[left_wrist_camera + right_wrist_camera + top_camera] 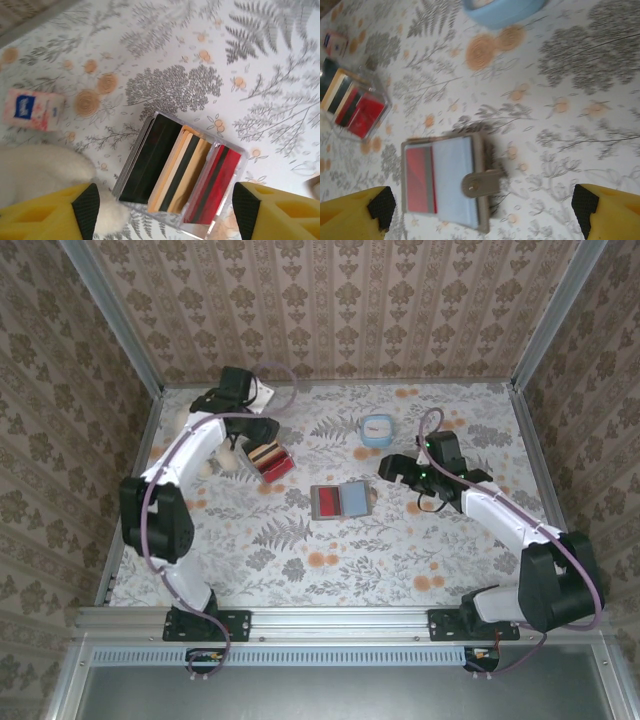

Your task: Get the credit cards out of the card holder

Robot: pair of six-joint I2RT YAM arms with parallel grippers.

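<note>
Now, card holder [341, 500]: spread open and flat near the middle of the table [300, 560], pockets up, strap tab [481, 183] sticking out from one long edge; near the right gripper, well apart from the left.
credit cards: red card [418, 178] in one half, light blue card [453, 176] in the other, both tucked in flush, not yet out.
right gripper [482, 205]: jaws spread wide, nothing between them, hovering near the card holder on its strap side.
left gripper [166, 205]: jaws wide apart too, gripping nothing, poised near the striped block [180, 175] in its clear case, beside a white fluffy thing [40, 175].
handling, by judgement: thin, stiff, light, slick plastic; hard to pinch while flush in a pocket; likely to drag the light, limp card holder along.
where to take hold: probably at an exposed card edge by the pocket mouth, pinched across the flat faces and slid out along the pocket, with the other arm pressing down a bare corner or the strap tab.
risk: slipping off the glossy face, or lifting the whole card holder.
elsewhere: round pale blue object [377, 428] farther back, apart from the card holder.
</note>
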